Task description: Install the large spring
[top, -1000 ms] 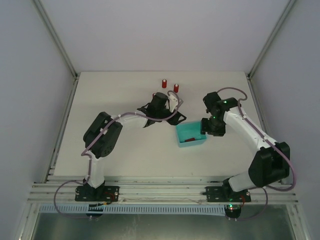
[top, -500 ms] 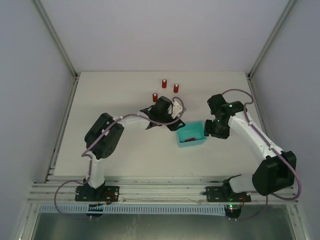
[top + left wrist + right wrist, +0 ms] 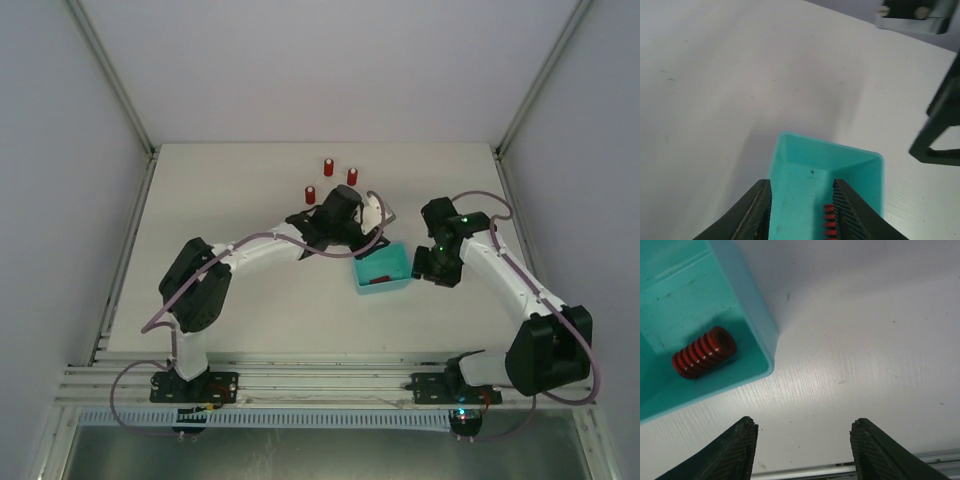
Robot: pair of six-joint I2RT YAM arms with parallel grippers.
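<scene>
A large red coil spring [image 3: 704, 352] lies on its side in a teal bin [image 3: 670, 300]. In the top view the bin [image 3: 395, 262] sits mid-table with the spring [image 3: 378, 279] near its front wall. My left gripper [image 3: 366, 240] is open and hangs over the bin's far left edge. In the left wrist view its fingertips [image 3: 801, 187] straddle the bin floor [image 3: 800, 200], and the spring [image 3: 829, 222] shows partly beside the right finger. My right gripper [image 3: 802, 450] is half open and empty over bare table just right of the bin; it also shows in the top view [image 3: 432, 268].
Three small red cylinders stand upright on the far part of the table [image 3: 328, 167] [image 3: 352, 176] [image 3: 310, 194]. Side walls and metal rails bound the table. A black part of the right arm [image 3: 942, 130] shows at the right edge of the left wrist view.
My left gripper has moved right and nearer, over the bin, uncovering the third red cylinder. My right gripper has moved only slightly to the right.
</scene>
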